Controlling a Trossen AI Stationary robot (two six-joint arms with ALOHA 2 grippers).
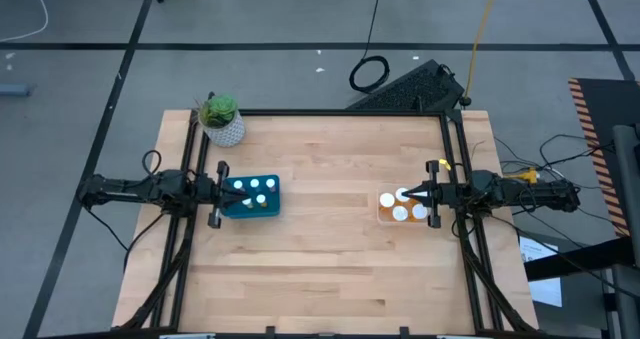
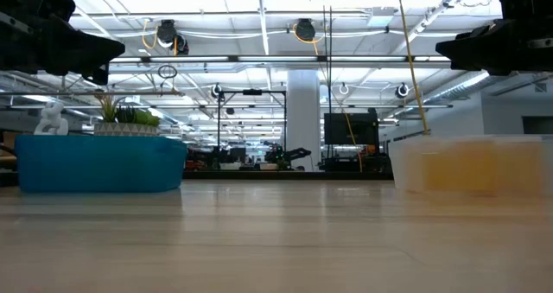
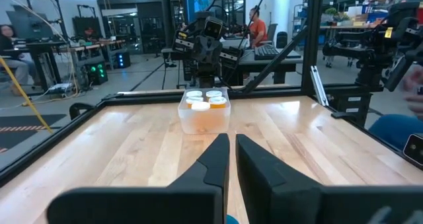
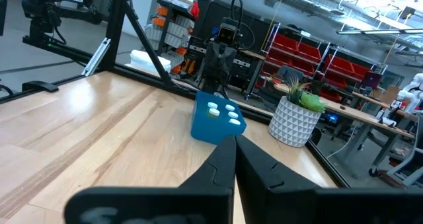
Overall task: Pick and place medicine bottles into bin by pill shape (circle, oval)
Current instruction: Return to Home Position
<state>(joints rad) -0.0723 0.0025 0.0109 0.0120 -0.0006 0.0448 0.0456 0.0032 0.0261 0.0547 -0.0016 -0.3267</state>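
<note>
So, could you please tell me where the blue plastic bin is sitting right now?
In the high view, the blue plastic bin sits on the table's left side, beside the left gripper and just below the white potted plant.

Grey floor (image 1: pixel 280 19) crossed by dark tape lines is surrounding the wooden tabletop (image 1: pixel 330 249); a black slab (image 1: pixel 405 87) is lying at one o'clock. Ceiling lights (image 2: pixel 259 3) are shining over red storage bins (image 4: pixel 297 59).

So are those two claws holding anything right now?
No. The left gripper is slightly open and the right gripper is shut, both empty; the bottles sit in bins.
</note>
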